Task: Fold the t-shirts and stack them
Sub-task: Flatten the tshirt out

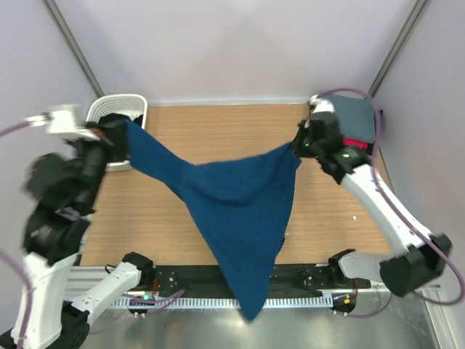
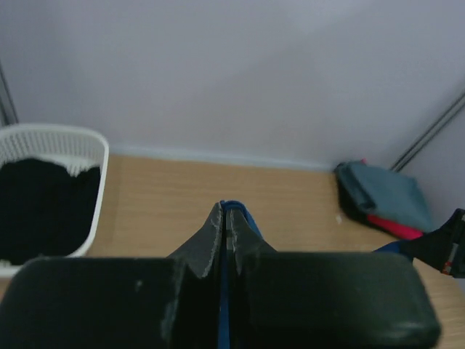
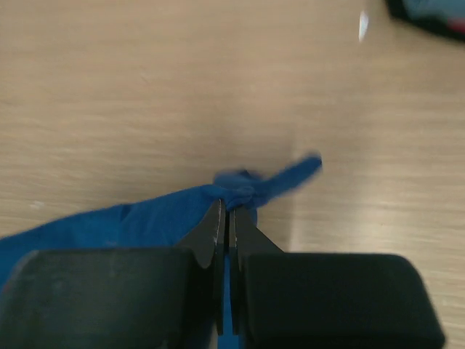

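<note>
- The blue t-shirt (image 1: 240, 218) is dark, plain and creased, spread loosely into a broad triangle.
- The left pincer (image 1: 118, 138) is clamped tight on one upper corner of it. In the left wrist view only a thin blue edge shows between the pressed tips.
- The right pincer (image 1: 299, 145) is closed just as firmly on the opposite corner, and a small bunched tail of cloth pokes out past its tips.
- The cloth stretches from one pincer to the other over the table (image 1: 218, 123) and sags between them. It narrows to a point that hangs past the near edge, nearer the arm bases than either pincer.
- The folded t-shirts (image 1: 357, 120), grey over red and black, lie just beyond the right pincer on its outer side.
- A white basket (image 1: 116, 109) holding black cloth (image 2: 43, 207) sits just behind the left pincer.
</note>
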